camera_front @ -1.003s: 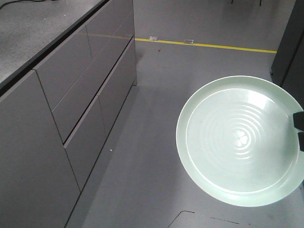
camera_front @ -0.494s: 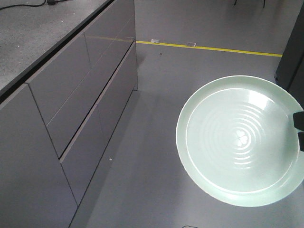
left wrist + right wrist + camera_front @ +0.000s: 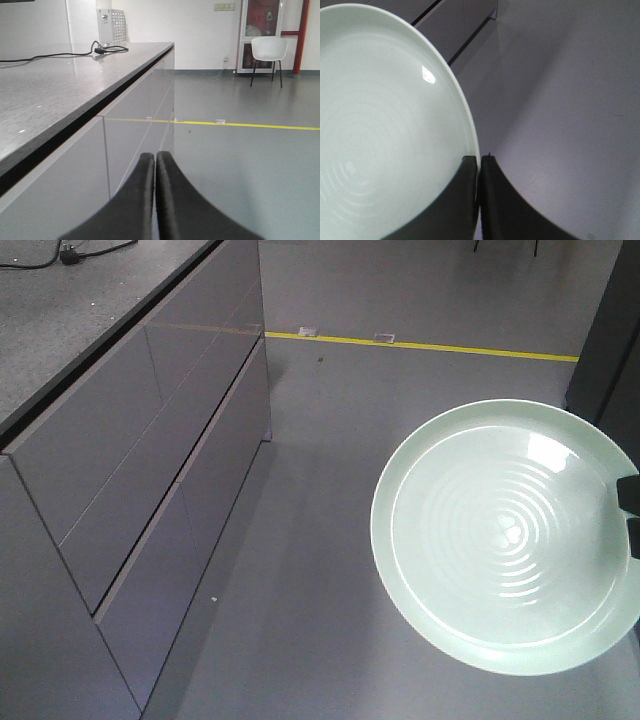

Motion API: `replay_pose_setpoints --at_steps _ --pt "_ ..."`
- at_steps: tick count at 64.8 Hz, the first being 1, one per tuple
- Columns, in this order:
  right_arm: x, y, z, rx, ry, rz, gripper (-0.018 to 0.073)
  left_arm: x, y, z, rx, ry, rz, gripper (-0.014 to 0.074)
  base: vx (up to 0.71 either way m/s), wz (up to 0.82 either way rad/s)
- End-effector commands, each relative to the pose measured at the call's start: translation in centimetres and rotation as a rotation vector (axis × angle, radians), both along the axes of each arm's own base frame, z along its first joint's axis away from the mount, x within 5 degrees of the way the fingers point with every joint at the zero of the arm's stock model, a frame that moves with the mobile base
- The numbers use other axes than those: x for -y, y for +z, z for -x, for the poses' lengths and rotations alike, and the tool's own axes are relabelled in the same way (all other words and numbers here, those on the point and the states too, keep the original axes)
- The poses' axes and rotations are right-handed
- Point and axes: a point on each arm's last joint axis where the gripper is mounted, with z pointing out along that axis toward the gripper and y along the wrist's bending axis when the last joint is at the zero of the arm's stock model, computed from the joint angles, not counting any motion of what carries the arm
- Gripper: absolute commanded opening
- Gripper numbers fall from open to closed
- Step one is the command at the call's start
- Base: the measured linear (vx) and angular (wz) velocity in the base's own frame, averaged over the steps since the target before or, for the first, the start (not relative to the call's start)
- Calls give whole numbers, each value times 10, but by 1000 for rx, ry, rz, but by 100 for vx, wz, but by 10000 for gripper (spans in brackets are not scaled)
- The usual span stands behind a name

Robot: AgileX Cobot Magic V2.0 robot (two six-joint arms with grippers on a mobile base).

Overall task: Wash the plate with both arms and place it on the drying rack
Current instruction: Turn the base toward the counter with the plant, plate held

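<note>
The pale mint-green plate (image 3: 505, 535) hangs in the air over the grey floor at the right of the front view, its ringed face toward the camera. My right gripper (image 3: 479, 159) is shut on the plate (image 3: 385, 125), pinching its rim between the two black fingers; in the front view the fingers (image 3: 630, 492) show only at the plate's right edge. My left gripper (image 3: 155, 155) is shut with nothing in it, held beside the cabinet front and pointing along the floor. The drying rack is out of view.
A long grey cabinet (image 3: 150, 440) with drawer fronts and a speckled countertop (image 3: 45, 95) runs along the left. A black cable (image 3: 55, 54) and a small box lie on the counter. A yellow floor line (image 3: 450, 345) crosses behind. A white chair (image 3: 267, 52) stands far back.
The cabinet and floor line have slid leftward and nearer in the front view, so the base has moved. The plate keeps the same place in the frame, held by my right gripper.
</note>
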Motion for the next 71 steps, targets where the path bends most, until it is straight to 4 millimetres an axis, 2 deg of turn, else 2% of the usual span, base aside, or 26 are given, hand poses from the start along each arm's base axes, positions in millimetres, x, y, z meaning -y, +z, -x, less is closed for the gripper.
replay_pose_setpoints --at_steps 1,71 --pt "1 14 -1 94 -17 -25 -6 1 0 0 61 -11 9 -6 17 -12" --pt "1 14 -1 95 -17 -25 -6 1 0 0 61 -11 9 -6 16 -13"
